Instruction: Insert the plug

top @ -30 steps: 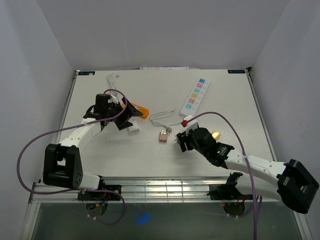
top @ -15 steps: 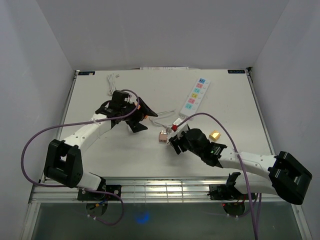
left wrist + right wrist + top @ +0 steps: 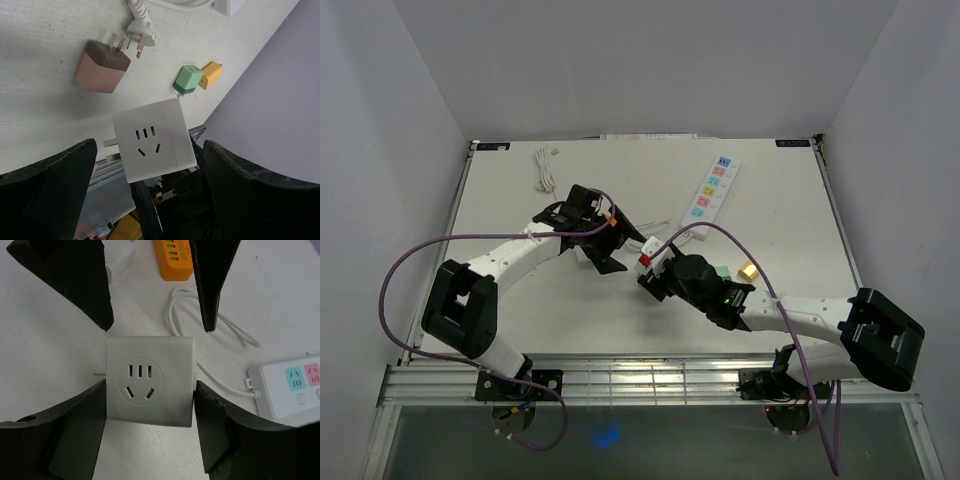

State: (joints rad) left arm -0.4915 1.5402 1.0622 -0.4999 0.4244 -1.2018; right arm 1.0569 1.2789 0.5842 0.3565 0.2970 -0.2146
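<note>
Fingers first: the right fingers (image 3: 75,440) grip the white plug cube (image 3: 150,382) by its sides over the bench (image 3: 40,355), socket face up toward both wrist cameras. In the last second both arms have swung inward to meet, so the left fingers (image 3: 60,185), wide and empty, now stand just beyond the cube, apart from it. A handover seems likely. Farther off lie the pink plug (image 3: 102,67) and the white power strip (image 3: 710,190).
</note>
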